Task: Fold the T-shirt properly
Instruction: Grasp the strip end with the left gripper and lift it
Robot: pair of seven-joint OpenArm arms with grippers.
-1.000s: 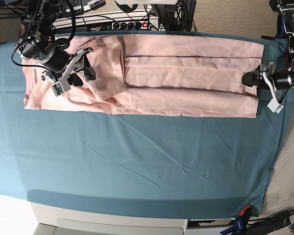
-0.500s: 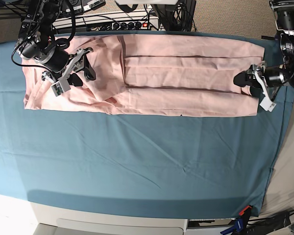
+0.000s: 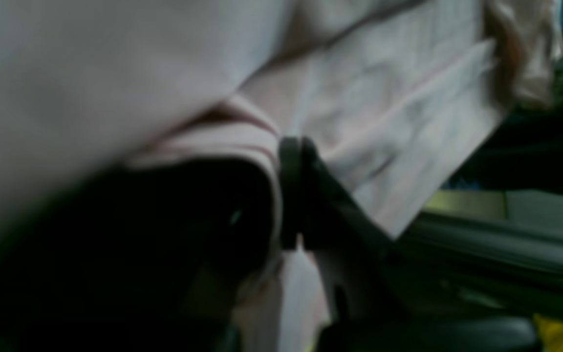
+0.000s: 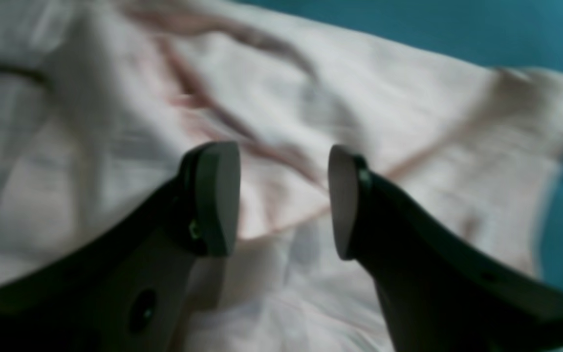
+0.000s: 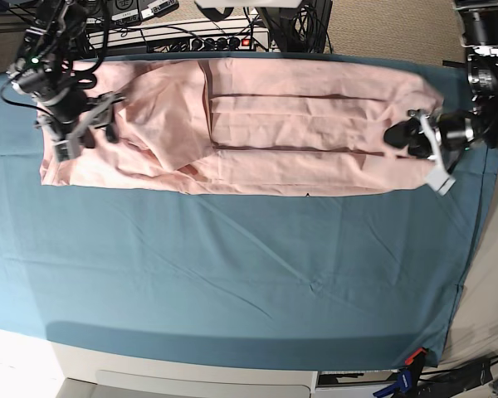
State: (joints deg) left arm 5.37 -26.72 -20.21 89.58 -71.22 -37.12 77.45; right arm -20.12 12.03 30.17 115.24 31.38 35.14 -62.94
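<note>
The large pale pink short-sleeved cotton T-shirt [image 5: 299, 124] is laid out as a long folded band across the far part of the teal cloth [image 5: 232, 265] that covers the desk. At the T-shirt's hem end, the left gripper [image 5: 396, 135] is seen with its black fingers [image 3: 293, 190] pressed together, a fold of pink fabric pinched between them. At the opposite end, the right gripper [image 5: 90, 131] is held over the rumpled sleeve area, its fingers [image 4: 210, 195] spread apart with nothing between them and the pink fabric lying below the gap.

The full length of the T-shirt and both arms are shown only in the base view. The pinch on the fabric edge is shown close up, though blurred, only in the left wrist view. The gap between the right fingers is made plain only in the right wrist view, where teal cloth is also seen beyond the T-shirt.
</note>
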